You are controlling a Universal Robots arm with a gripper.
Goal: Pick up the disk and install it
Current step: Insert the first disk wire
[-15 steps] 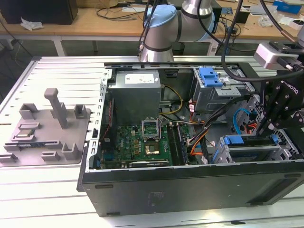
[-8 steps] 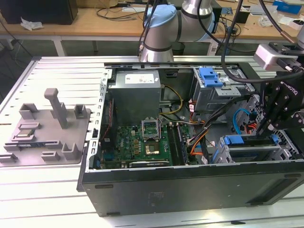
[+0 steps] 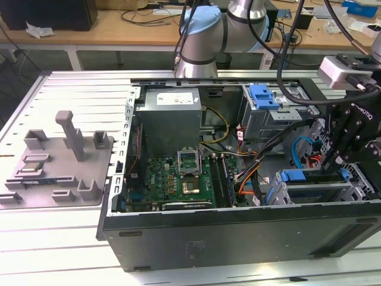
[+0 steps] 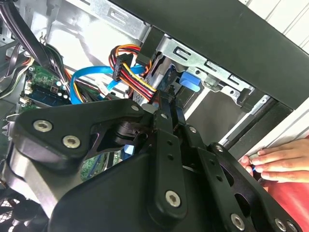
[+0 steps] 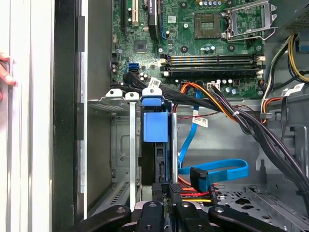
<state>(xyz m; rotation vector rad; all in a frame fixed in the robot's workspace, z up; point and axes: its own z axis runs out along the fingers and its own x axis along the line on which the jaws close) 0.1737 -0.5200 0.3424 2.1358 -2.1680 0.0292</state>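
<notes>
**Operator:** Where is the disk relative to the claw?

**Describer:** In the first wrist view you look along the gripper into the open computer case. The disk stands on edge inside the metal drive cage. You see it as a thin dark strip with a blue rail down one side. Its near end sits right between the fingertips, which are drawn close together and pinch that narrow edge. At the strip's far end is a blue plastic tab. Beyond the tab lies the green motherboard.

**Operator:** What do the other cameras add?

**Describer:** The exterior view gives you the whole setting. The case lies open on a slatted table. The gripper hangs over the corner of the case at the exterior view's right. A grey power-supply box sits well apart from it, nearer the middle. A grey fixture plate lies on the table at the exterior view's left.

The second wrist view gives you a person's hand over the table next to the case, with red fabric just beside it. It also shows a bundle of red, yellow and black wires near the gripper's tips.
</notes>
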